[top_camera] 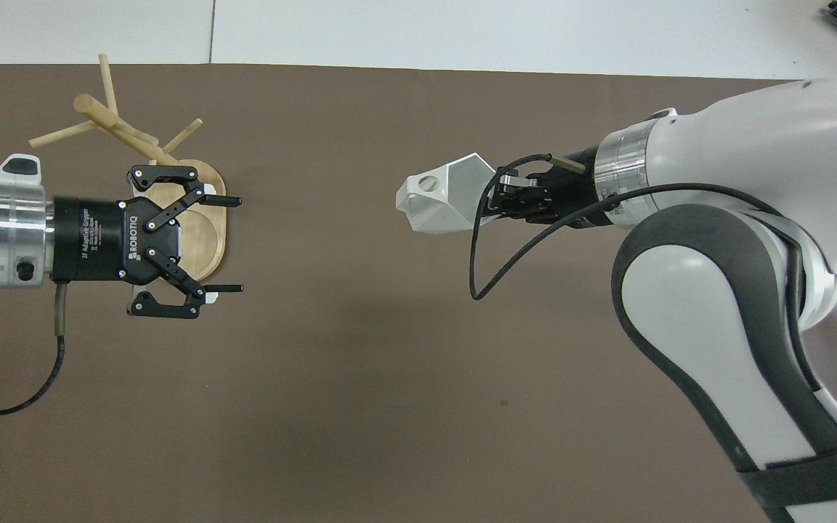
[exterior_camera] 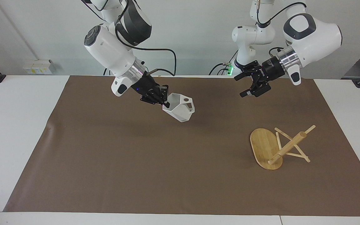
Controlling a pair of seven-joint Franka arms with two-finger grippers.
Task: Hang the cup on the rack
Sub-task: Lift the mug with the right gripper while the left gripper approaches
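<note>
White surface (exterior_camera: 17, 131) under brown mat (exterior_camera: 155, 162). Right end effector (exterior_camera: 164, 100) clamped on rim of cup (exterior_camera: 180, 107), carried tilted in air over mat's middle. Left end effector (exterior_camera: 251, 88) spread wide, empty, up over the mat. Rack (exterior_camera: 277, 147) upright toward left arm's end, base flat on mat.

right tool (exterior_camera: 164, 99) clamped shut, raised mid-table, left tool (exterior_camera: 249, 91) spread wide, raised
</note>
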